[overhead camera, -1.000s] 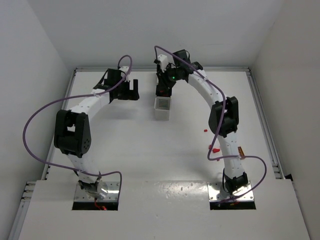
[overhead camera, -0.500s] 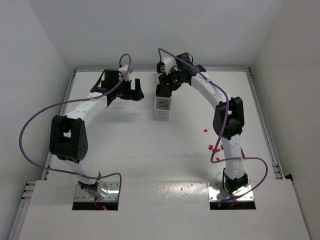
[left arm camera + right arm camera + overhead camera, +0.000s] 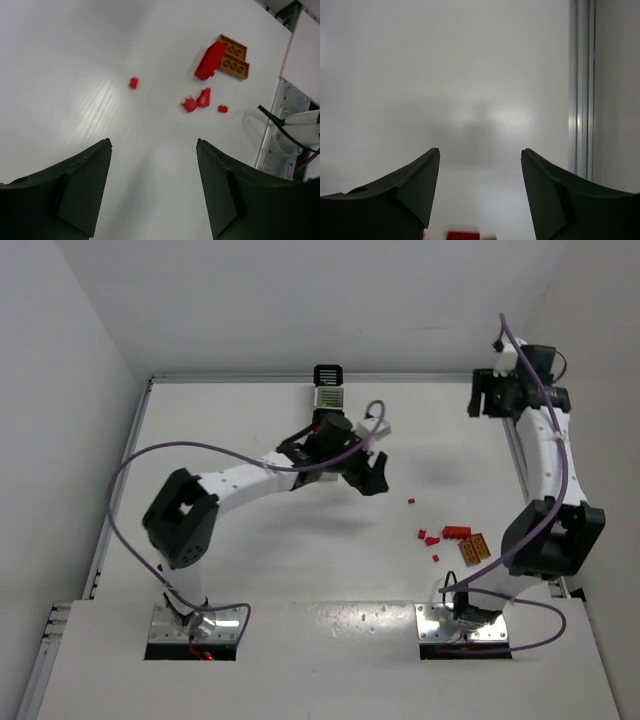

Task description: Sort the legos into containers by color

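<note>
Your legos (image 3: 457,533) sit on the tabletop (image 3: 250,570) right of centre, in front of the right arm's base. The long red brick (image 3: 210,61) lies flat. In the left wrist view its long axis runs on a diagonal, and it is pressed against the edge of the two orange plates (image 3: 234,57), which are studs-down and side by side. Small red bits (image 3: 197,101) are scattered just beside them. The containers (image 3: 328,375) line the far centre, with a black one farthest and a white one next to it; the rest are hidden under your left arm. That arm is folded at the elbow and slung across the middle. The left end effector (image 3: 153,145) is above the tabletop, pointing at the legos, jaws apart and empty. Your right arm stretches up the right edge to the far corner. The right end effector (image 3: 480,151) is spread wide over bare tabletop, with nothing between the fingers.
</note>
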